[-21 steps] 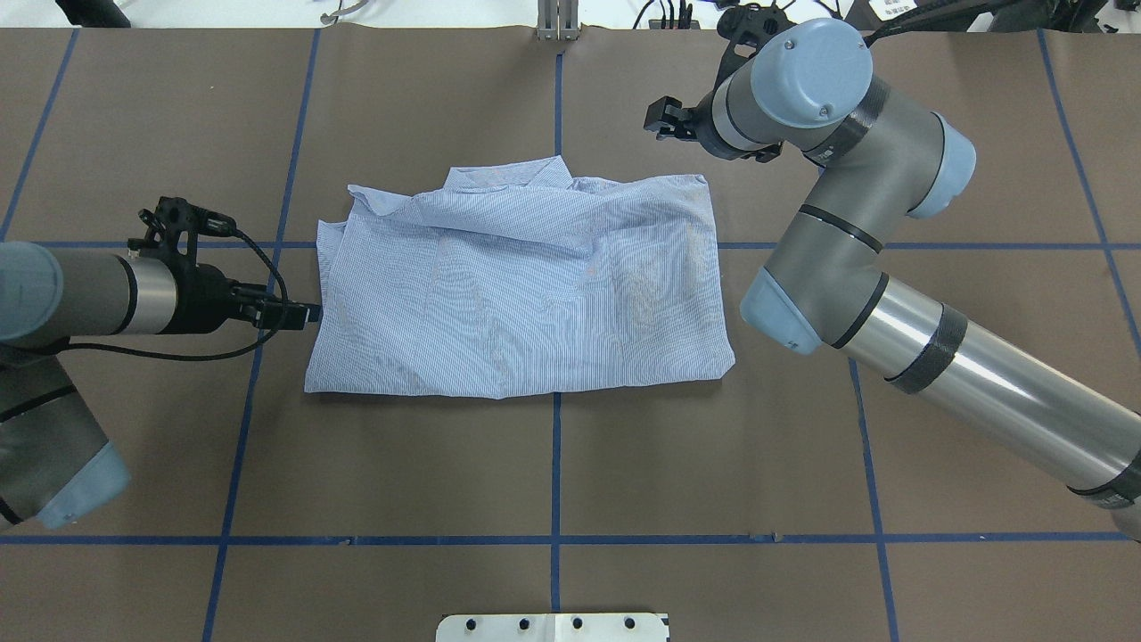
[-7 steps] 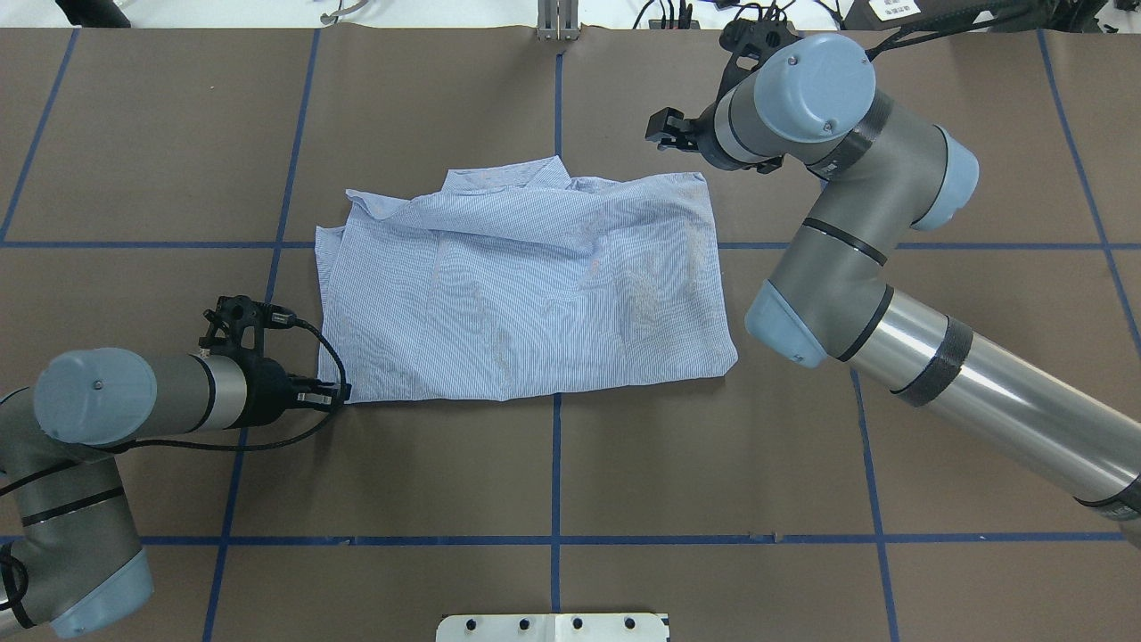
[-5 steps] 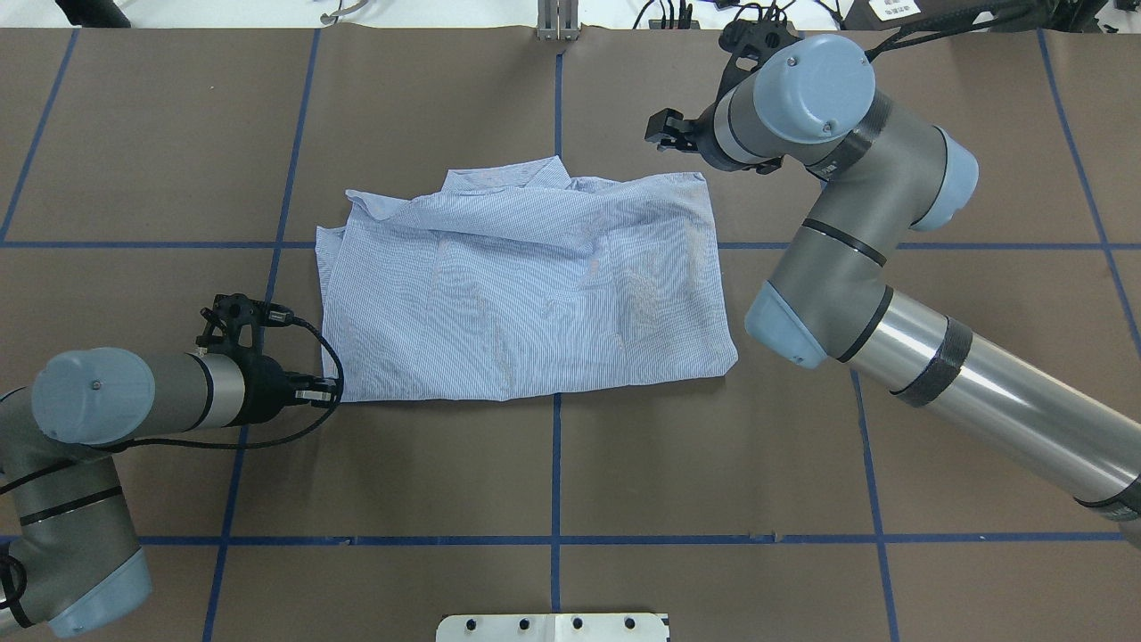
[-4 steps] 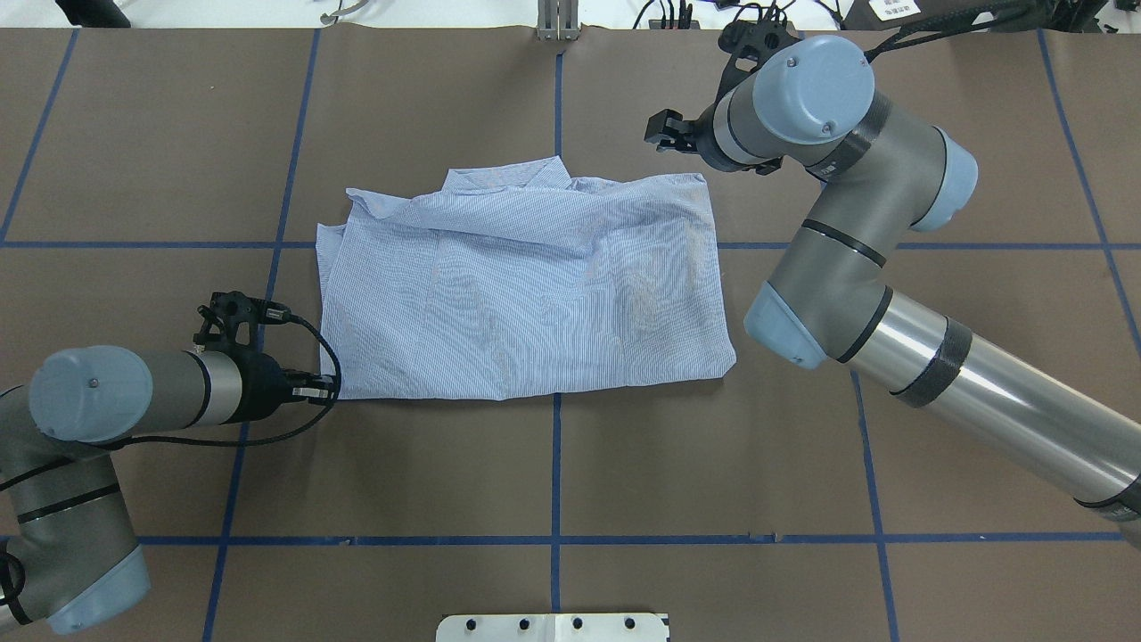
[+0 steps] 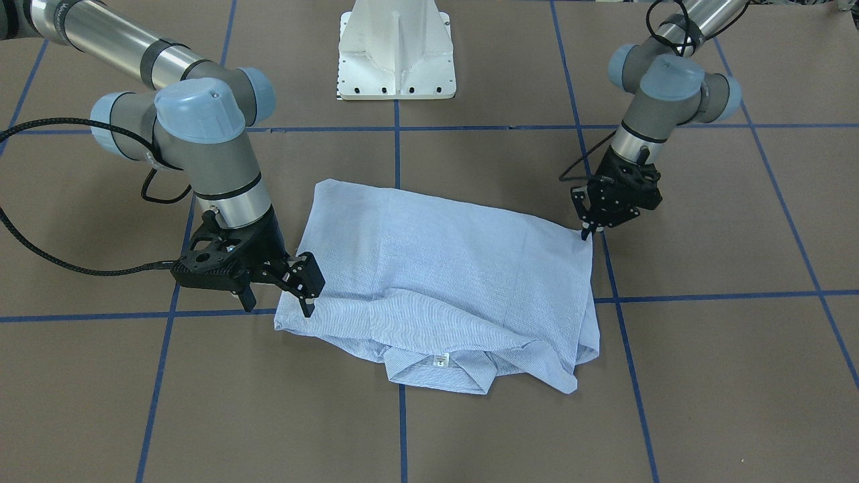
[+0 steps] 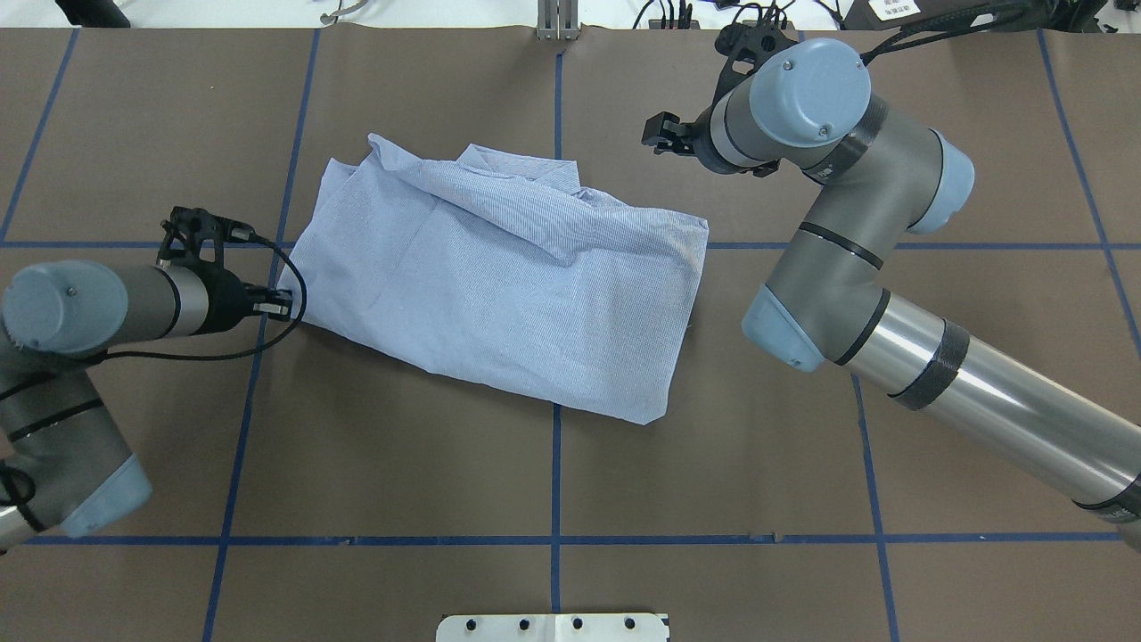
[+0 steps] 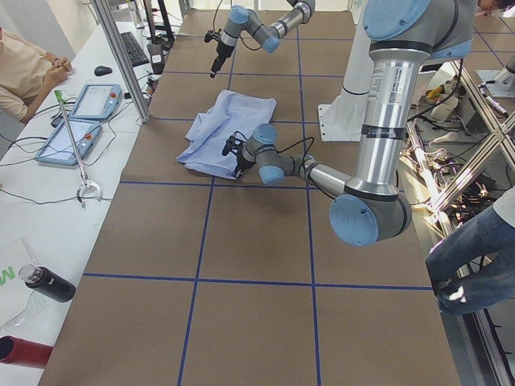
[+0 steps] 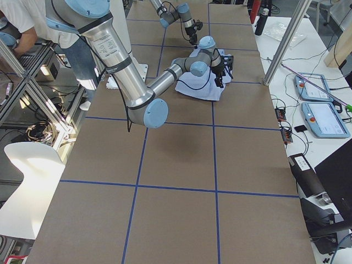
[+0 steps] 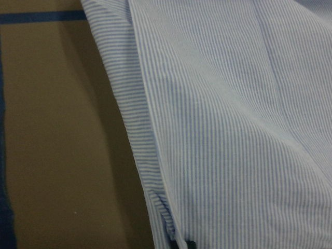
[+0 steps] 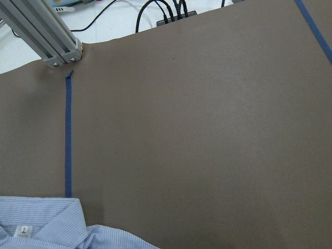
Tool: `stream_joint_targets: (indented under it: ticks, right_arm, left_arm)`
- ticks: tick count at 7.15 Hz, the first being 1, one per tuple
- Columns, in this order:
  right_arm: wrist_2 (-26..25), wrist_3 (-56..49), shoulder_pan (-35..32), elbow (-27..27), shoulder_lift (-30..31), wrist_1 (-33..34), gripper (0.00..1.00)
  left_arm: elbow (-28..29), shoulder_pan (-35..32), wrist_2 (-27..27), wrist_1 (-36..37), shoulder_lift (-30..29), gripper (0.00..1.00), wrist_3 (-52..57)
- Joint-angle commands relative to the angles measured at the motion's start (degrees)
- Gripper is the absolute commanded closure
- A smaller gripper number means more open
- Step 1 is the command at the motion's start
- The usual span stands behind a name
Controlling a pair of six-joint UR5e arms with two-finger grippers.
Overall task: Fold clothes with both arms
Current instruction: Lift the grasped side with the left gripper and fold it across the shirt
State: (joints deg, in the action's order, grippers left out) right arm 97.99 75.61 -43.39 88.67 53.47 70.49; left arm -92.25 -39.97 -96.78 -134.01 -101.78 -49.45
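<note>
Left gripper (image 5: 588,230): fingers closed together on the shirt's (image 6: 499,285) left corner, low against the table (image 6: 401,464).
Right gripper (image 5: 310,295): jaws apart, holding nothing, raised near the shirt's far right corner.
Shirt: partly folded, mid-table, askew to the blue tape lines (image 6: 555,481); its collar (image 5: 439,372) and label (image 5: 441,361) are toward the far edge.
Step in hand: probably turning the shirt round on the table.
Doing it well: keep the pinched corner low and pull gently, so the layers do not slide apart. Keep the right gripper still and clear of the cloth while the left turns the shirt.
Left arm: forearm low and nearly level, wrist pointing in from the robot's left.
Right arm: elbow bent, wrist cocked, gripper above the cloth.
</note>
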Motion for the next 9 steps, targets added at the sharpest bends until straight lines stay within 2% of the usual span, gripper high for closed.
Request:
stream_joint_targets:
  ticks: [1,2,4,5,6,7,8,9]
  right_arm:
    - [0.01,-0.11,0.06,-0.16,0.06,0.00,0.00]
    - [0.01,-0.02,0.06,-0.07,-0.03,0.00,0.00]
    - [0.01,-0.11,0.15,-0.07,0.06,0.00,0.00]
    - [0.01,-0.02,0.24,-0.07,-0.03,0.00,0.00]
    - [0.01,0.06,0.32,0.01,-0.12,0.00,0.00]
    - [0.01,0.15,0.41,-0.07,-0.12,0.00,0.00]
    - [-0.08,0.59,0.50,-0.07,-0.12,0.00,0.00]
    - [-0.08,2.85,1.02,0.01,-0.73,0.18,0.00]
  left_arm:
    - [15.61,-7.29,0.28,3.66,-14.87,1.00,4.70]
    - [24.31,-10.01,0.37,2.97,-21.46,1.00,7.15]
    - [40.48,-11.44,4.74,2.79,-35.70,1.00,7.87]
    - [47.53,-11.45,4.67,-1.30,-40.21,1.00,7.79]
    - [50.29,-11.45,4.50,-3.26,-41.73,1.00,7.87]
    - [50.06,-11.88,4.15,-3.54,-41.83,1.00,8.40]
    - [47.62,-13.45,1.71,-3.54,-41.40,0.02,13.19]
    - [41.42,-14.51,-1.71,-2.85,-38.52,0.00,14.71]
